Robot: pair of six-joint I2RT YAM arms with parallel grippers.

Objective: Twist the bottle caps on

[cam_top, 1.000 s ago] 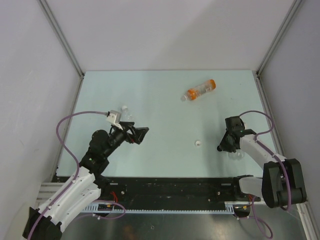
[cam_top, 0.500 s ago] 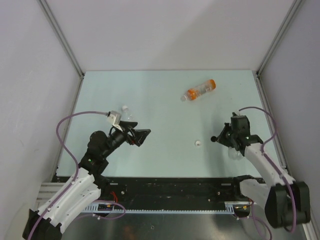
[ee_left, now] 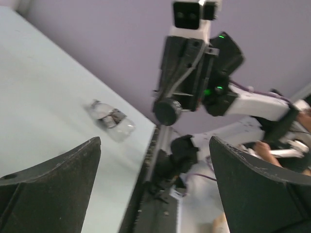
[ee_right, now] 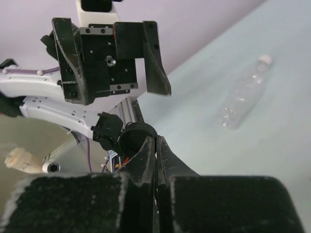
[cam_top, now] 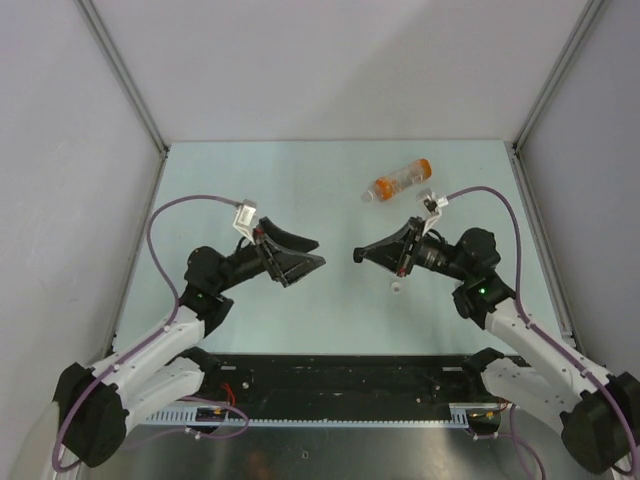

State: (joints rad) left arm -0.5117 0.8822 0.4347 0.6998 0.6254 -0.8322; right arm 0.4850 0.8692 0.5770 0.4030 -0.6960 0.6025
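Right gripper [cam_top: 358, 256] pressed together, looks to pinch black cap [ee_left: 167, 111] by rim, raised above table [cam_top: 250, 180]. Left gripper [cam_top: 318, 252] spread wide, empty, facing it. No bottle in hand: orange bottle [cam_top: 400, 180] lies at far side, white cap [cam_top: 397, 287] loose under right arm. To do it well: left takes bottle low on body, stands it upright, neck free; right sets cap square on mouth before turning.

Obscured/unresolved items, 3 views.
Top view: white cap [cam_top: 397, 287] ctr, too small to tell which way up; orange bottle [cam_top: 400, 180] upper ctr, neck end unresolved. L wrist: labelled bottle [ee_left: 112, 121] left of ctr, blurred, label illegible; left gripper [ee_left: 154, 143] fingers cut by bottom edge. R wrist: black cap [ee_right: 131, 138] ctr, part hidden behind right gripper [ee_right: 156, 143] fingertips.
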